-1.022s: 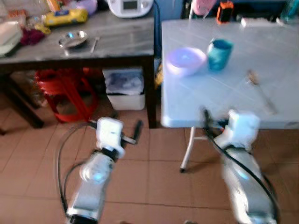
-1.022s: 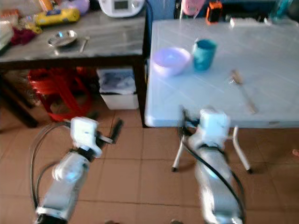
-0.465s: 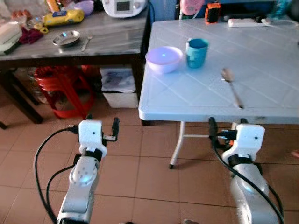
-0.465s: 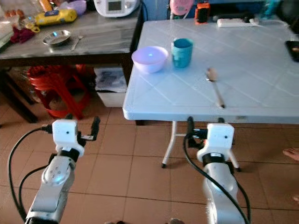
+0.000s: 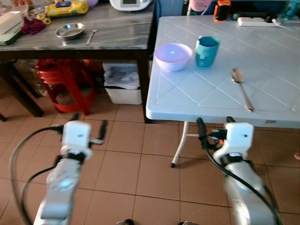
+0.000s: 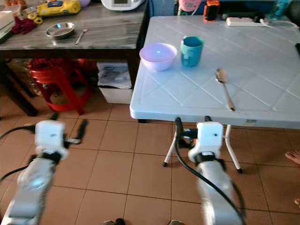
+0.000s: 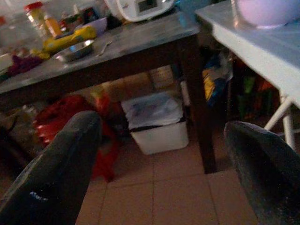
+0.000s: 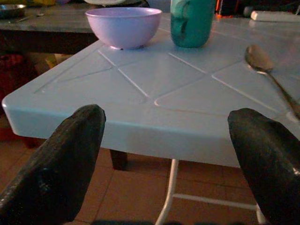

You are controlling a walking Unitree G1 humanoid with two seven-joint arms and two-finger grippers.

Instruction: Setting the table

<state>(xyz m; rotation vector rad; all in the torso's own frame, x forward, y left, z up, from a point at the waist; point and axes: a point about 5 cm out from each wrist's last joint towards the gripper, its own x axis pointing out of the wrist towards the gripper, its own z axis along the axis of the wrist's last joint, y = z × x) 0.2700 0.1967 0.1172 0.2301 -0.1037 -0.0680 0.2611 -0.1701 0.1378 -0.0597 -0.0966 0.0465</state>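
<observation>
Pale lilac plastic bowl [image 5: 173,56] sits near the front-left corner of the white plastic folding bench [image 5: 272,93], w/ nothing visible inside it. Teal plastic cup [image 5: 206,51] stands upright just beside the bowl at its 3 o'clock; its inside can't be made out. Long metal spoon [image 5: 242,87] lies apart from both, at approx. 4 o'clock of the cup, bowl end away from the robot, handle toward the near edge.

To the left, a dark grey-topped wooden bench [image 5: 117,35] stands close alongside the white one. On it: small round steel dish [image 5: 70,31], contents not readable, a second small spoon [image 5: 91,36] at its 3 o'clock, a yellow packet [image 5: 68,8] at its 12, and a white appliance [image 5: 131,3] at the far edge. Under it: red plastic stool [image 5: 63,84] and a white lidded storage box [image 5: 123,86].

Left tool [image 5: 88,125] hangs over brown floor tiles [image 5: 140,159], fingers set wide apart, holding nothing; open tile all around it. Right tool [image 5: 213,124] is just in front of the white bench's near edge, at 6 o'clock of the cup, fingers also spread wide, holding nothing. White bench leg [image 5: 180,147] slants down beside it.
</observation>
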